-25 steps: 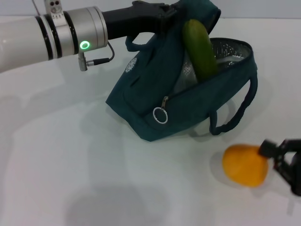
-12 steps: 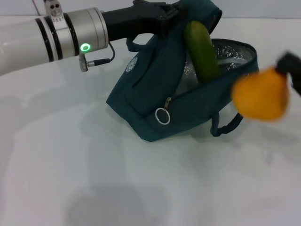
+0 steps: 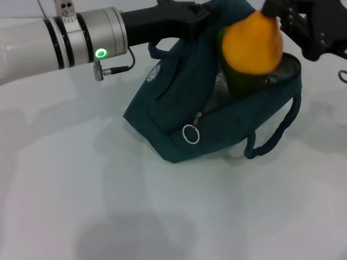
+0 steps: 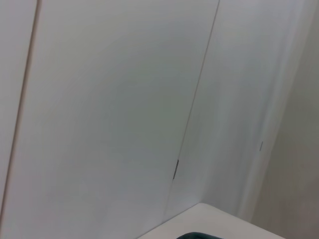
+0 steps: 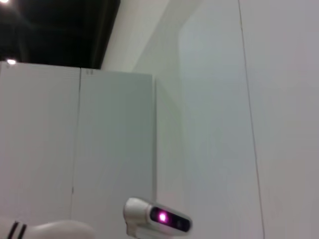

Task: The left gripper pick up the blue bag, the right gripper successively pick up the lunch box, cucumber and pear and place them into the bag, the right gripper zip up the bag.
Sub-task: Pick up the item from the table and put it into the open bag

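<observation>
Left gripper clamped on blue bag top edge | right gripper gripping smooth round pear over open mouth | glossy cucumber inside | white table around

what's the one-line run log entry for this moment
left claw: holding bag up by its top | right claw: holding pear over bag mouth | cucumber: in bag | zipper: open
</observation>
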Robot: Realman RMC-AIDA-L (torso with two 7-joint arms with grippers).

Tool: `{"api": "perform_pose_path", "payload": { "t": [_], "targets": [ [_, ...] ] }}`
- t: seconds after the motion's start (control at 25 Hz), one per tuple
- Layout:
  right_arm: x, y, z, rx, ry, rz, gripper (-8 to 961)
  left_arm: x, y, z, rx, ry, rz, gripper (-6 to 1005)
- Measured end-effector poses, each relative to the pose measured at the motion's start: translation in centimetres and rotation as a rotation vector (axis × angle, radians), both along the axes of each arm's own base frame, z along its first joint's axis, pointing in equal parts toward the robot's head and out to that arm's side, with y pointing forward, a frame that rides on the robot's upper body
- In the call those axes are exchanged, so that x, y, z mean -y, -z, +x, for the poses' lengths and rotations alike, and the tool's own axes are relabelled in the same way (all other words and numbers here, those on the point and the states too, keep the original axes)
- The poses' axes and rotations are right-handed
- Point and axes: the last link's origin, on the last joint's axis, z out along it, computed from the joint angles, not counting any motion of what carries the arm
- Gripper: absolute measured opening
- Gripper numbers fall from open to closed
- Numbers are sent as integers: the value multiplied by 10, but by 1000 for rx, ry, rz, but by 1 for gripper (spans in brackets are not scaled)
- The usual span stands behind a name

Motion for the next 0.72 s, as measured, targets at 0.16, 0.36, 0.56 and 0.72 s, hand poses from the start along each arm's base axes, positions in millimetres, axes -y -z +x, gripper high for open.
{"api": "perform_pose_path", "payload": {
  "t": [0.16,0.36,0.56,0.72],
  "targets": [
    [-2,5,-2,19,5,-7,30,0,0,2,1,5,2,45],
    [-2,15,-5,52,-5,-33,30,-1,-1,2,2,6,2,45],
    [-5,28,-4,109,22,-47,30,0,0,3,3,7,1,46],
    [-9,37,-3,141,44,-43,30,0,0,3,3,7,-1,46]
  ]
}}
